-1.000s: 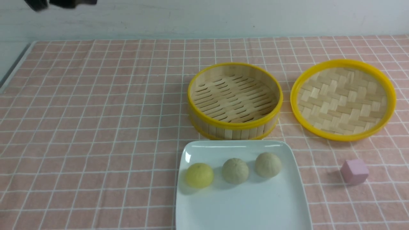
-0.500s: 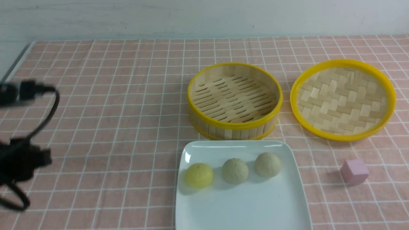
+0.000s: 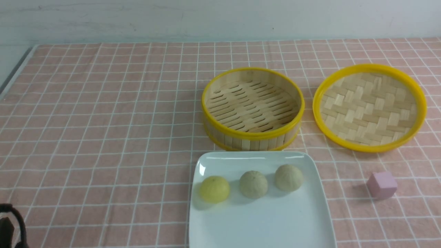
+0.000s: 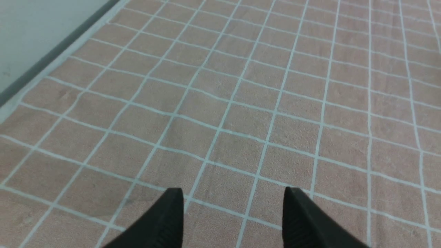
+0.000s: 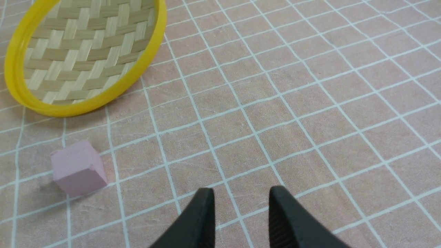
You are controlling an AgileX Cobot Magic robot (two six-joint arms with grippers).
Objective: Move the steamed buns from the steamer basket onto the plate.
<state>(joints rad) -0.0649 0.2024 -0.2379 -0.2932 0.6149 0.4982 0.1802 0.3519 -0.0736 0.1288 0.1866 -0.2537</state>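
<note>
Buns (image 3: 254,184) line up left-to-right across plate (image 3: 262,224).

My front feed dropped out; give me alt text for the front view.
Three round dough buns, one yellow and two beige, sit in a row on a glossy white square plate. Behind it stands an empty yellow-rimmed bamboo steamer basket.

The left hand (image 4: 232,220) ends in two matte black, wedge-shaped fingers (image 4: 162,224) that taper to blunt tips, their inner faces finely ribbed. The right hand (image 5: 241,220) has the same pair of black tapered fingers (image 5: 196,224), likewise ribbed on the inner faces. At the lower left corner of the front view, a thin black looped cable (image 3: 15,220) shows beside a dark part, probably the left arm's housing, too cropped to make out.
</note>
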